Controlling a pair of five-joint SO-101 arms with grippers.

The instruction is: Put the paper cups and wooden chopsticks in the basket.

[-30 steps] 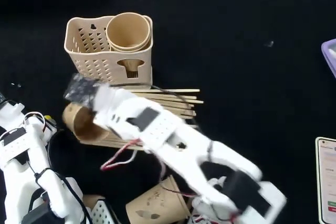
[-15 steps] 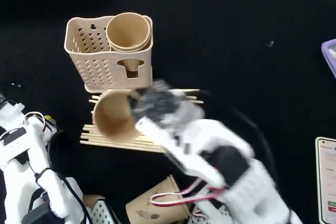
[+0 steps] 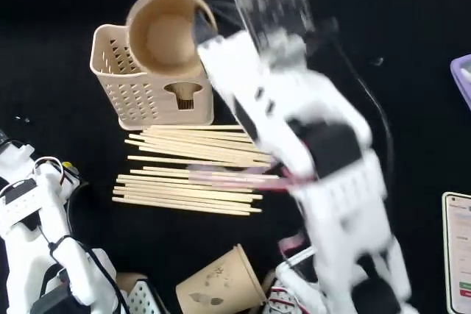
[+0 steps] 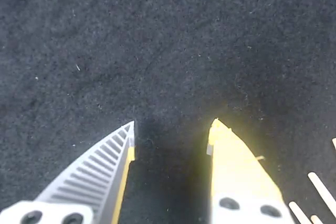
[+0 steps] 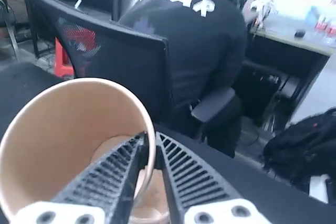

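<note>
Where the high view's lower edge cuts the bench (image 3: 412, 34), one paper cup (image 3: 221, 284) lies on its side, mouth toward the right, just left of the right arm's base. At the lower left stands the left arm; its gripper (image 4: 173, 124) hangs over bare black cloth with the jaws apart and nothing between them, and a few chopstick tips reach in at the corner of its wrist view.

Farther up, at the frame's middle left, the wooden chopsticks (image 3: 191, 170) lie flat in two loose, overlapping fans. They are too many and too crossed to count exactly.

Just above them sits the single basket (image 3: 132, 93), at the upper left. A second paper cup (image 3: 165, 34) hangs tilted over its top, mouth toward the camera. The right gripper (image 5: 149, 137) is clamped on this cup's rim, one of the jaws inside and one outside. Whether the cup touches the basket cannot be told.

Open cloth stretches across the upper right. At the right edge lie a phone (image 3: 460, 248) and a purple object (image 3: 464, 79).
</note>
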